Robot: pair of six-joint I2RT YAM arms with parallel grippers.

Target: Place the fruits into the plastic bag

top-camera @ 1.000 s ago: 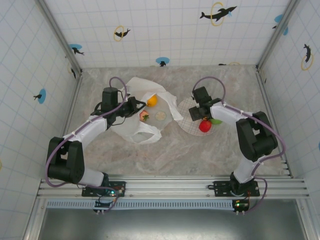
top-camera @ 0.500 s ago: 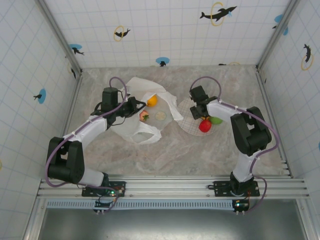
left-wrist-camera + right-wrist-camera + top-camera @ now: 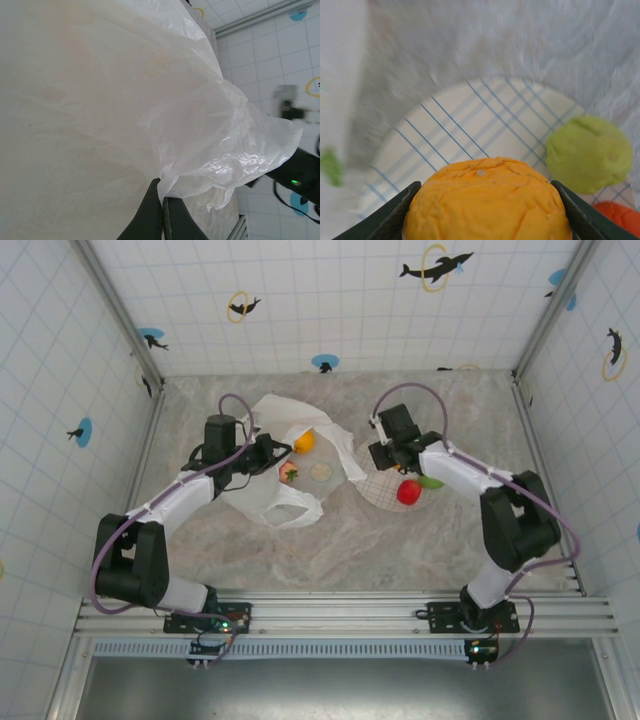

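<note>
While the left gripper (image 3: 162, 207) is pinched fully closed on a fold of the plastic bag (image 3: 125, 100), your right gripper (image 3: 486, 192) is spread wide around an orange fruit (image 3: 487, 205), with both fingers (image 3: 395, 217) pressed on its sides. The fruit's wide axis runs across the gap between the jaws, and its small dimple faces the wrist camera.

Under it in the right wrist view you see the grid-patterned plate (image 3: 460, 125). A yellow-green fruit (image 3: 590, 155) sits on the plate's right side, and a red fruit (image 3: 622, 217) is just beside it at the lower right corner. The background is blurred.

Top view:
- **Right gripper** (image 3: 385, 453): hangs over the far-left rim of the plate (image 3: 372, 483), near the right edge of the plastic bag (image 3: 270, 495).
- **On the plate:** the red fruit (image 3: 408, 491) and the yellow-green fruit (image 3: 432, 482) sit side by side.
- **Bag:** lies left of the plate, long axis roughly far-to-near, with the loop handle (image 3: 296, 512) pointing at the arm bases.
- **Left gripper** (image 3: 262, 454): holds the bag's left side.
- **Fruits at the bag:** a second orange fruit (image 3: 304, 441) at the far end, a red-and-green fruit (image 3: 289, 473), and a pale round fruit (image 3: 321, 471). You can't tell whether they show through the plastic or through the mouth.
</note>
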